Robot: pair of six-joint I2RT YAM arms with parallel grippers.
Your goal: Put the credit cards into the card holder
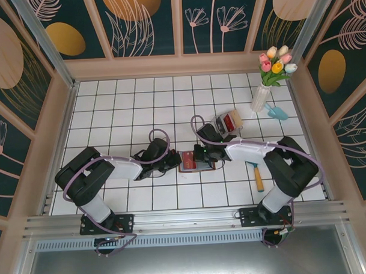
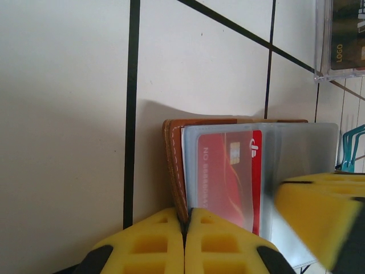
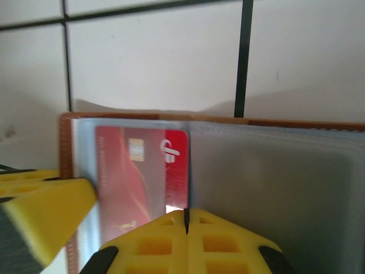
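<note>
**Left gripper** (image 2: 183, 227): the fingers are pressed together and clamped on the stitched leather edge of the card holder (image 2: 174, 165), at the holder's left side.

**Left arm:** it is laid low over the tiles, the elbow folded back and the wrist stretched level toward the holder's left edge.

**Right gripper** (image 3: 186, 221): the fingers are shut against each other over the holder's middle, where the right border of the red credit card (image 3: 142, 177) meets the fold between the clear sleeves. Whether sleeve or card is pinched cannot be told.

**Right arm:** it is brought in from the holder's right, with the forearm kept low and the wrist held over the holder's middle.

**Card holder:** it is spread open and flat on the tiled table (image 1: 121, 103) between the two grippers, with its transparent sleeves turned upward.

**Red credit card:** it is seen through the holder's left-hand sleeve, with the chip showing.

**Clear plastic tray** (image 1: 229, 122): it is set near the holder, behind it and to its right, with further credit cards (image 1: 232, 119) stacked inside.

**Vase of tulips** (image 1: 263, 95): it is placed well beyond the holder, to its far right.

**Orange-handled tool** (image 1: 258, 176): it is laid to the holder's right.
</note>
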